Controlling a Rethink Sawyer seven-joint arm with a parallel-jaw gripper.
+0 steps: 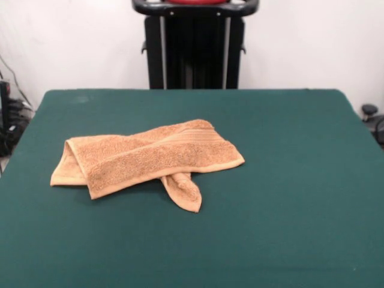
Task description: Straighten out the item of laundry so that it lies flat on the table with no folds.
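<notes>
Towel (144, 157) lies folded over itself left of centre on the green surface (288, 180), one corner poking out beneath toward the camera. Soft, light and limp, it should pinch easily at that corner. No end effector is visible.

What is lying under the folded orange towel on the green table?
A twisted corner of the same towel sticks out from under its near edge. Whatever else lies beneath is covered; around it only table shows.
</notes>
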